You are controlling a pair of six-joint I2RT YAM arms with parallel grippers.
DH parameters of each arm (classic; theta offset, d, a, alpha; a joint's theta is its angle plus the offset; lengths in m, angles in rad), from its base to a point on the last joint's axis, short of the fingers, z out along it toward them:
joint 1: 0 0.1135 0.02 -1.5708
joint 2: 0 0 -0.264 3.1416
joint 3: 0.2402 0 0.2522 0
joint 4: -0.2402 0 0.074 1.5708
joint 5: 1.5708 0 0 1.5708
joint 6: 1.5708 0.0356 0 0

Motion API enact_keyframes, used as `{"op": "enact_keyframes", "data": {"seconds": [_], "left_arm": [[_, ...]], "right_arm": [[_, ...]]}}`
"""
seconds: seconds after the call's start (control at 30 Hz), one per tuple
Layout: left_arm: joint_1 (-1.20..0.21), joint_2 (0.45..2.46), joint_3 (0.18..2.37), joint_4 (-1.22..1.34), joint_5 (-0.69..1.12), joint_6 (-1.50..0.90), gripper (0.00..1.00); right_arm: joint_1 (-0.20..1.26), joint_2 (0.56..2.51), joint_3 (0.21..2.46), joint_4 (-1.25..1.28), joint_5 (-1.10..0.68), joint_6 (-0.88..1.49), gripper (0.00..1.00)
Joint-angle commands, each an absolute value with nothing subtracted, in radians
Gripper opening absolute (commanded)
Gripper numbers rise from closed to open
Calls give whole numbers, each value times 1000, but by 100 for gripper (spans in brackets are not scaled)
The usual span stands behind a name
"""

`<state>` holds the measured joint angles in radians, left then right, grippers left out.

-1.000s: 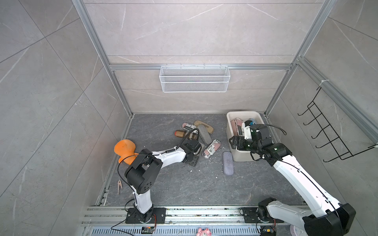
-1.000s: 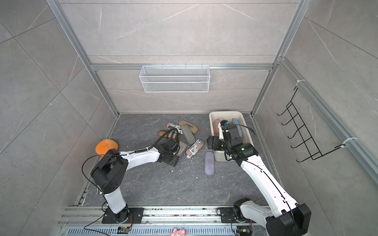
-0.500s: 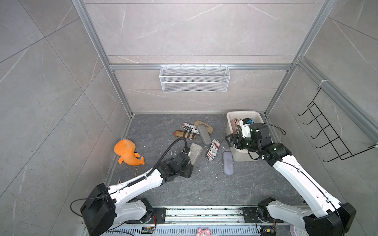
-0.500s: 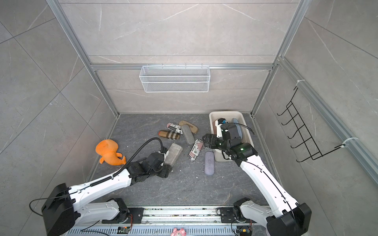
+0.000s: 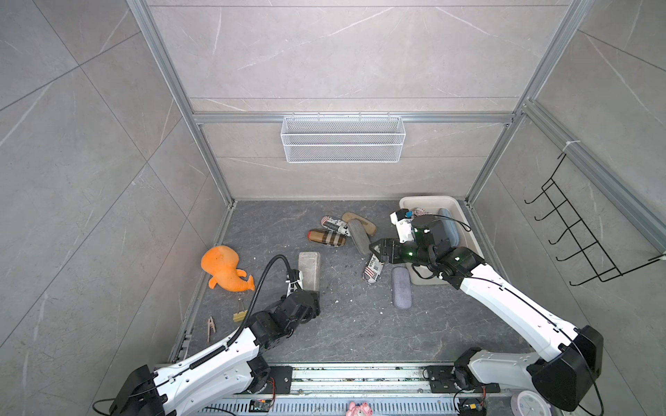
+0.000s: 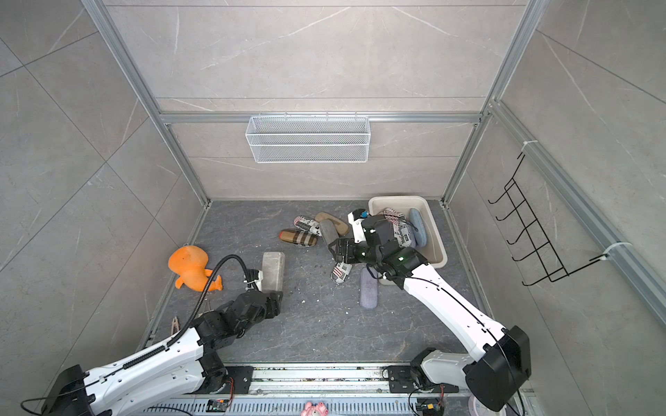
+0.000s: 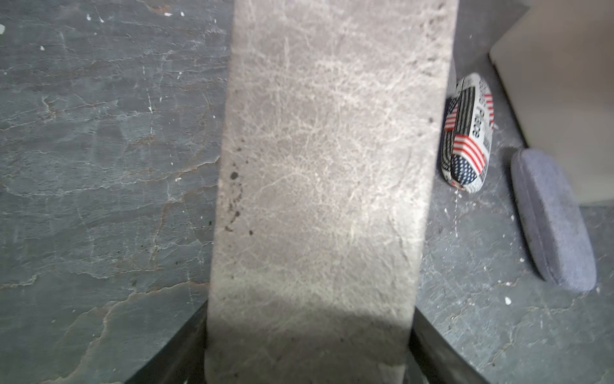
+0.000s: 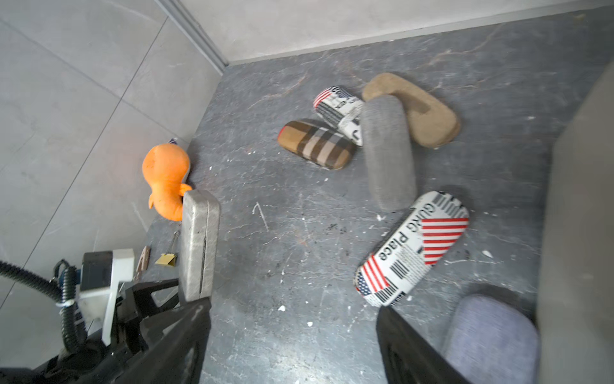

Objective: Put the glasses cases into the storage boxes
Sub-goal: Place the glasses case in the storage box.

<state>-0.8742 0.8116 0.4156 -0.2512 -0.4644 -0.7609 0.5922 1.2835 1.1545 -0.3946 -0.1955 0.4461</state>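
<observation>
Presently: left gripper [image 5: 306, 288] clamped on a grey case [image 5: 309, 270], carried above the floor [image 5: 342, 324].
Right gripper [image 8: 292, 332] stands spread and empty over the flag-print case [image 8: 412, 247]; lilac case [image 5: 401, 287] lies beside the cream tub [image 5: 468, 234], others clustered mid-floor.

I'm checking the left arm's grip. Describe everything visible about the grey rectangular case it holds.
The grey rectangular case is a flat, boxy slab with rounded corners, covered in what looks like pale, crackled, worn leather with a few dark specks. A dark seam line runs along its narrow side. The left gripper clamps one short end between its black jaws, so the case juts out lengthwise from the gripper. It appears lifted off the dark floor, near the orange plush toy. Nothing else appears to touch it.
</observation>
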Motion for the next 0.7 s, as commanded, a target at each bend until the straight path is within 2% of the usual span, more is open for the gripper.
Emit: {"op": "enact_keyframes", "data": {"seconds": [0.0,0.47,0.67], "left_arm": [[-869,763,406,-112,-528,-826,62],[-861,745,290,270,-314,-761,63],[-860,730,278,300,-296,-746,63]], "right_arm": [[613,1310,1187,-329,-194,472,79],[810,1535,1328,-240,-242,518,71],[854,1646,1387,-215,-214,560,70]]}}
